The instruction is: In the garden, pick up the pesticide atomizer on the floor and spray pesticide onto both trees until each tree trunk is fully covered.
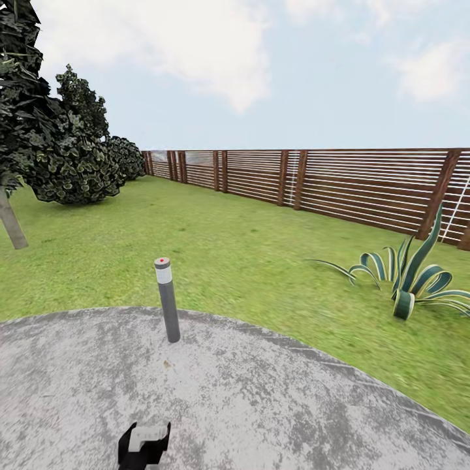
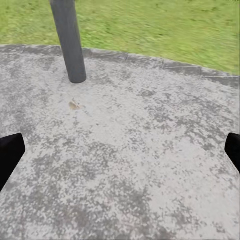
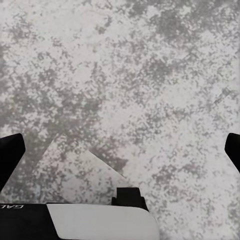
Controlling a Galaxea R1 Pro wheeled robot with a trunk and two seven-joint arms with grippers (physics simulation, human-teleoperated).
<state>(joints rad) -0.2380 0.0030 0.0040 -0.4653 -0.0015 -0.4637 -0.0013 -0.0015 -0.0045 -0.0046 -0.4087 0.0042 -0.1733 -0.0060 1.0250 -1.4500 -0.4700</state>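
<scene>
Right at the bottom edge of your head view sits a black-and-white part of the robot's own arm (image 1: 145, 446), over the grey speckled paving (image 1: 261, 405) you are standing on. Your left gripper (image 2: 120, 152) is spread wide with nothing between its fingertips (image 2: 10, 152), which sit at the two sides of the left wrist view. Your right gripper (image 3: 120, 152) is spread just as wide and empty over bare paving, with a white piece of the robot's body (image 3: 100, 220) below it.

Just ahead stands the grey bollard (image 1: 167, 299) with its white band; leave it alone. Near its base lies a tiny pale-brown speck (image 2: 74, 104), too small to identify, so you cannot take it for the pesticide atomizer. Nothing else that could be the sprayer is visible.

At the far left, a pale trunk (image 1: 11, 223) rises from the lawn (image 1: 248, 241) under dark foliage, well apart from you; it may be one of the trees. No whitish speckle shows on it. A striped broad-leaved plant (image 1: 408, 277) sits before the slatted fence (image 1: 365, 186).

Judging by this, nothing is done: you have yet to find and grasp the sprayer, then cover both trunks.
</scene>
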